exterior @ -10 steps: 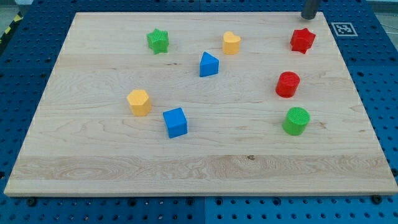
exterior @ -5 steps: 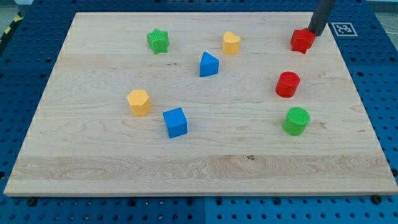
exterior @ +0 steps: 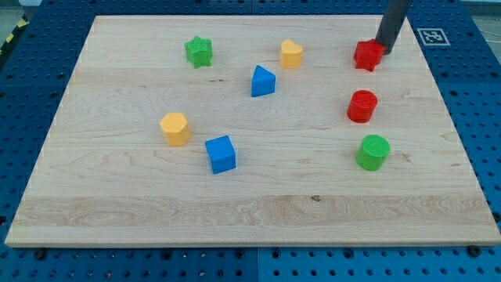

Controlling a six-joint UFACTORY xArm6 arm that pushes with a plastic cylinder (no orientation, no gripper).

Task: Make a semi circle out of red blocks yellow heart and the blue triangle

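Honestly no hand on this rig, so nothing to call open or closed: it's just a dark rod coming down from the view's top right, and my tip (exterior: 383, 50) sits right against the upper right side of the red star block (exterior: 368, 56); looks like contact, with no gap I can see between them.

That red star is up near the view's top right of the wooden surface (exterior: 117, 211). Straight below it, a bit apart, is the red cylinder (exterior: 362, 106). The yellow heart (exterior: 292, 54) is off to the star's left at roughly the same height in the view, well apart from it. The blue triangle (exterior: 263, 81) sits just below and left of the heart, near it but not touching.

Other stuff on the surface: a green cylinder (exterior: 373, 152) below the red cylinder, close but not touching. A green star (exterior: 199, 52) is toward the view's top left, level with the heart. A yellow block (exterior: 175, 128), looks hexagon-ish, is left of centre, and a blue cube (exterior: 221, 153) is just down and right of it. The surface sits on a blue pegboard (exterior: 23, 94), and there's a black and white marker tag (exterior: 433, 36) past its top right corner.
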